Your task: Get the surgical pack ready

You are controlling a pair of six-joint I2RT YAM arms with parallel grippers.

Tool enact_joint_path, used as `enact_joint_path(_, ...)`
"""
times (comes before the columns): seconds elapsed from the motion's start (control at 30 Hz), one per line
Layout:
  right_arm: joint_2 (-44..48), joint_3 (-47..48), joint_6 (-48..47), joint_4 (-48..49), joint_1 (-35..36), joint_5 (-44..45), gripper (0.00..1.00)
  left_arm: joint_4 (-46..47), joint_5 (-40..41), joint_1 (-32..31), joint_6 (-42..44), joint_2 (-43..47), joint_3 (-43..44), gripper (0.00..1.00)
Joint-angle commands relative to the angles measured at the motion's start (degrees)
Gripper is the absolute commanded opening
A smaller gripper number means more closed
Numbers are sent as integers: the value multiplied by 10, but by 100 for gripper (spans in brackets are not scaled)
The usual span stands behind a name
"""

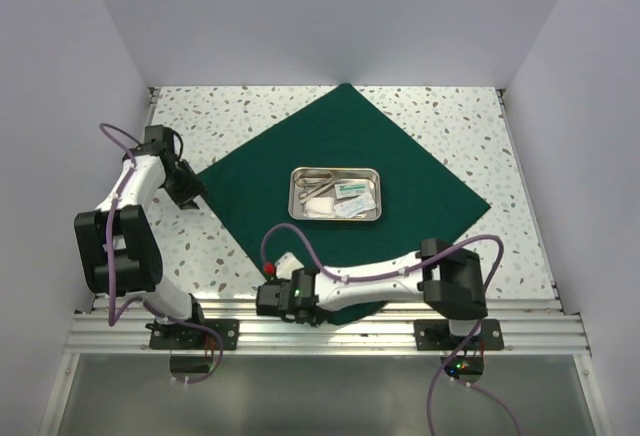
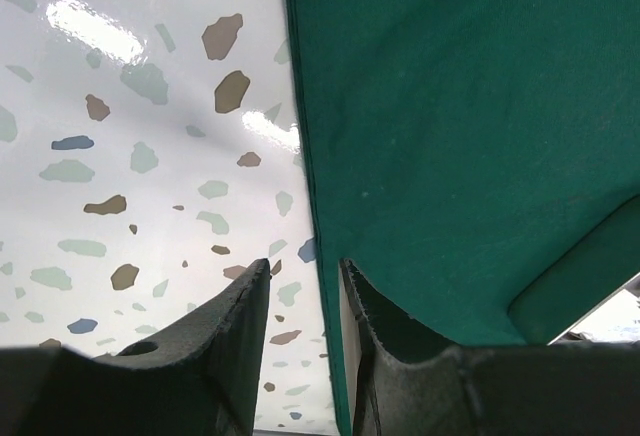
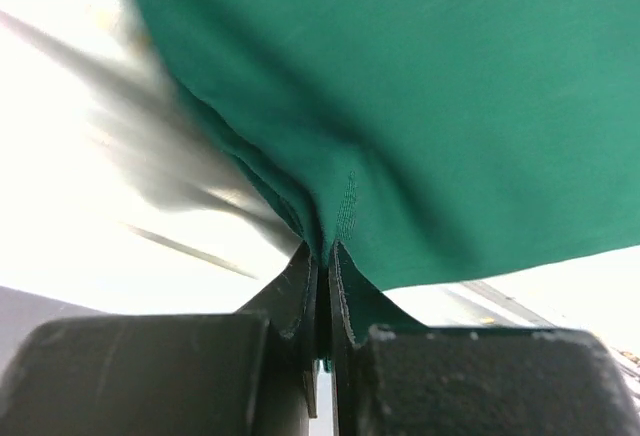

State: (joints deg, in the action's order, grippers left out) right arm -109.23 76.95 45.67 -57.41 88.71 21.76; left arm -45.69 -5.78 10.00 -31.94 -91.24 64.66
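Spread out on the speckled table [image 1: 230,111] like a diamond: the dark green drape [image 1: 340,146], one corner far, one near, one at each side. Right in its middle, a shiny steel tray [image 1: 336,169] with white gauze [image 1: 318,206], a small packet [image 1: 352,192] and thin metal tools [image 1: 315,181] inside. At the left corner of the cloth, the left gripper [image 2: 305,276], fingers a little apart, the cloth's edge running in between them, nothing squeezed. Down at the near edge of the table, the right gripper [image 3: 325,251] — clenched tight on a bunched fold of the drape, green cloth pinched between the two dark fingers. Rest of the cloth flat, tray sitting level on top.
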Motion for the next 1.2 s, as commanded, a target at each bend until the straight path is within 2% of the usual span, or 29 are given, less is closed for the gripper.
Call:
enact_joint_path(0.0,71,33,-32,-21,-61,50,0,-5,4,1,3,-3,24,38)
enact_joint_path(0.4,55,197,-218,-39,-258,76,0,-4,-18,5,7,3,34,37)
enact_joint_path(0.6,35,256,-284,-44,-310,80,0,-5,-18,6,13,4,41,38)
enact_joint_path(0.87,-26,380,-356,-59,-369,80,0,-7,-26,11,24,-10,44,38)
enact_joint_path(1.17,-62,468,-372,-60,-421,54,0,-9,-53,12,34,-3,47,37)
